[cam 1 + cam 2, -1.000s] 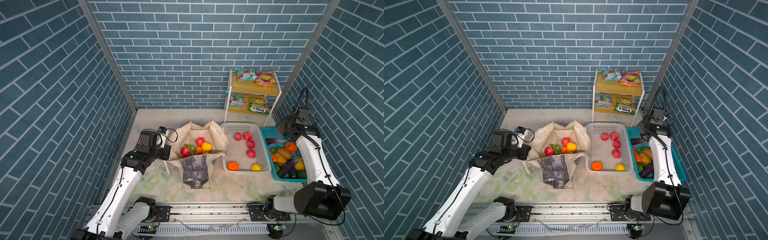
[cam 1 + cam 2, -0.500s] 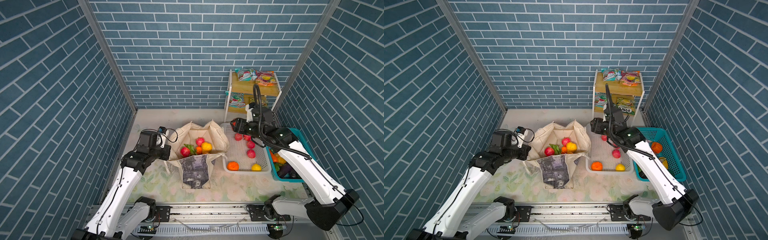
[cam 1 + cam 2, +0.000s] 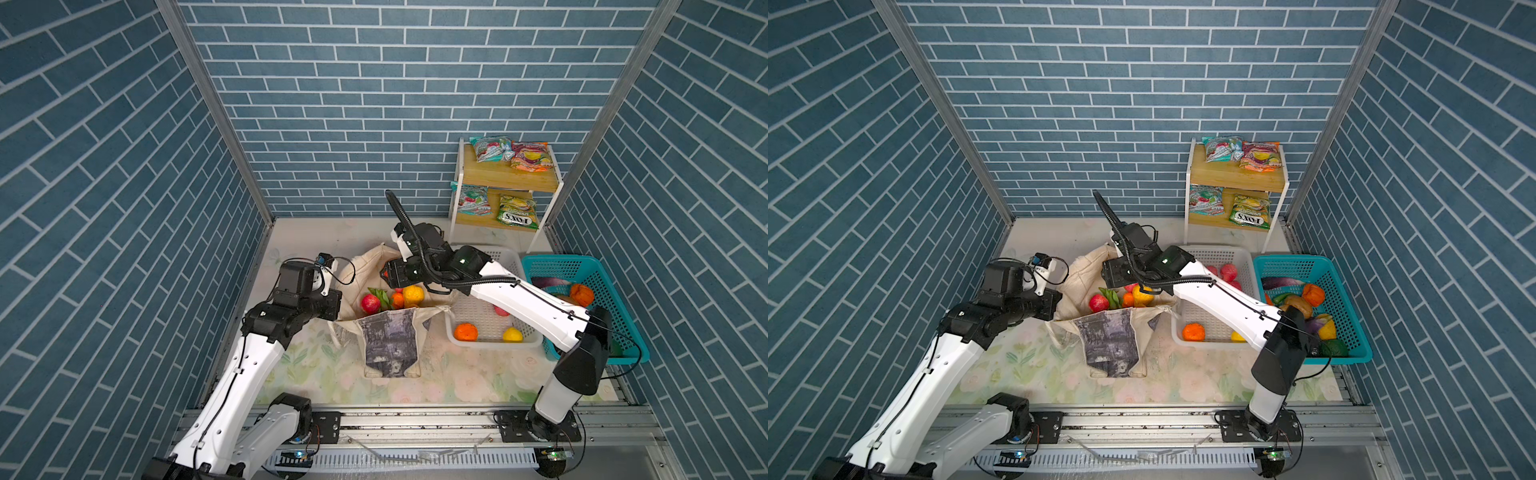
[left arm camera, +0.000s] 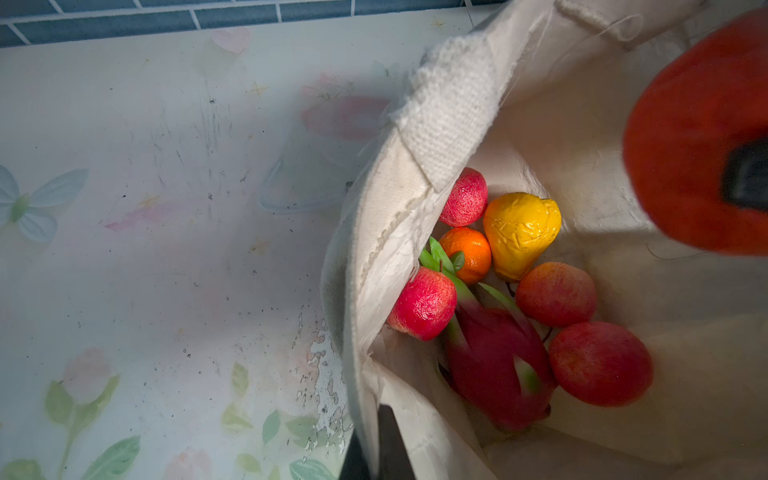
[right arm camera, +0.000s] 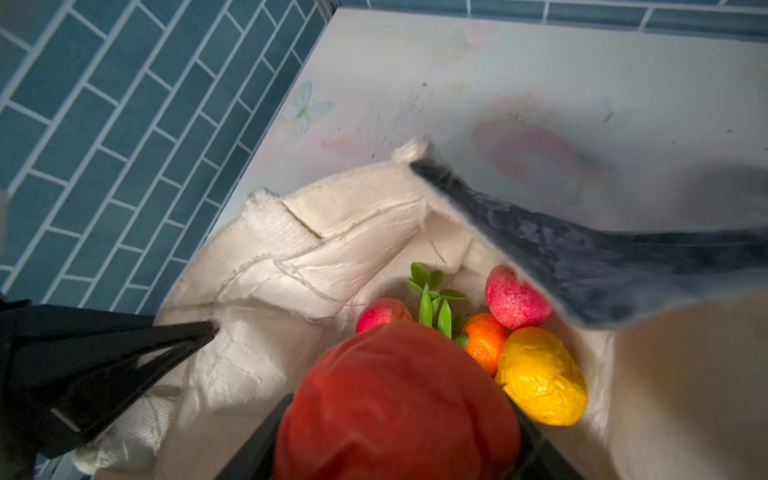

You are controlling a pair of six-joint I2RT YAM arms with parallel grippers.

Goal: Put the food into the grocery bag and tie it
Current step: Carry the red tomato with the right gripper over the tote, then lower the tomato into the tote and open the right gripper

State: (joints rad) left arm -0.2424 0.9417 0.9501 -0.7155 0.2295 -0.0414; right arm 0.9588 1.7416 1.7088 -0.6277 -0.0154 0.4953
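Observation:
The grocery bag [image 3: 388, 345] [image 3: 1111, 345] stands open mid-table, cream with a grey-black printed panel. Inside lies food: a yellow pear [image 4: 519, 232], an orange [image 4: 467, 253], a pink dragon fruit [image 4: 498, 365] and several red apples [image 4: 424, 303]. My left gripper [image 4: 376, 419] [image 3: 337, 308] is shut on the bag's left rim, holding it out. Over the bag's mouth, my right gripper [image 5: 395, 415] [image 3: 386, 275] is shut on a lobed red-orange food piece [image 5: 395, 386] [image 4: 698, 133]. The piece hides most of its fingers.
A white basket [image 3: 494, 344] right of the bag holds an orange, a yellow fruit and red apples. Beyond it is a teal basket [image 3: 561, 259] with mixed produce. A wooden shelf [image 3: 511, 180] at the back right carries snack packets. Blue brick walls close in three sides.
My right arm swung left from the teal basket, across the white basket, to above the bag's mouth, carrying the red-orange piece. The left arm and bag stayed put.

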